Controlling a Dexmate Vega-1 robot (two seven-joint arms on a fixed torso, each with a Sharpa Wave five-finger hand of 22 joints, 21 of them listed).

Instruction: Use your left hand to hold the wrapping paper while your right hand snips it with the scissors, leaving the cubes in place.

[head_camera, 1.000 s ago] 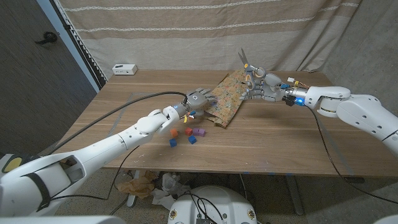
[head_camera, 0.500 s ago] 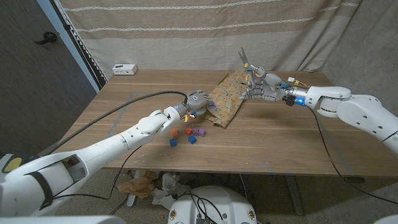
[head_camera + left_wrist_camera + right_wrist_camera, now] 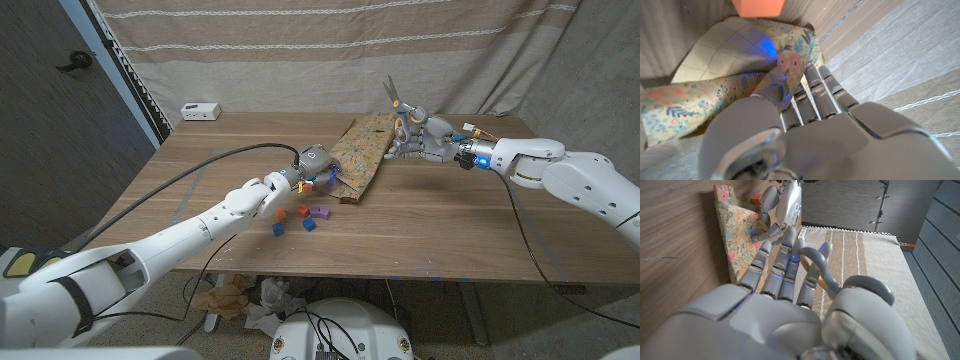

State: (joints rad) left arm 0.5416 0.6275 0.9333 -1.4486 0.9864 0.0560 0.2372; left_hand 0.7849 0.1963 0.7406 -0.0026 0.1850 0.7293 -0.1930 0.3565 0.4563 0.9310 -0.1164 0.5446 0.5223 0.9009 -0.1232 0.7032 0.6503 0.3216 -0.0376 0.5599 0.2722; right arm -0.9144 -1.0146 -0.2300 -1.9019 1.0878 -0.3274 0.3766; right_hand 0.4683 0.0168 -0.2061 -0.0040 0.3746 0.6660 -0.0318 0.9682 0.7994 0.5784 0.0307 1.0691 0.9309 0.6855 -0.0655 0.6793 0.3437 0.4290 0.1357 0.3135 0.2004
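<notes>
Your left robot hand (image 3: 313,160) has its fingers pinched on the near corner of the floral wrapping paper (image 3: 358,158); the left wrist view shows the sheet bunched and folded between thumb and fingers (image 3: 805,95). Your right robot hand (image 3: 412,138) is closed around the handles of the scissors (image 3: 392,97), whose blades point up and away from the sheet, at the paper's far edge. I cannot tell whether the blades are parted.

The paper lies on the tabletop (image 3: 450,215) between the two hands, its far end beside your raised right fingers. The coloured cubes (image 3: 305,214) sit just in front of the left hand, near its wrist and cable.

To do this step well, keep the left pinch firm and lift only slightly, so the sheet goes taut without dragging toward the cubes. Then rotate the right wrist to bring the blades down toward a free edge of the paper, well apart from your left fingers. Open the blades before they meet the paper, feed the edge deep into them, and close once. Watch the left forearm: a sideways sweep would likely knock the cubes.
</notes>
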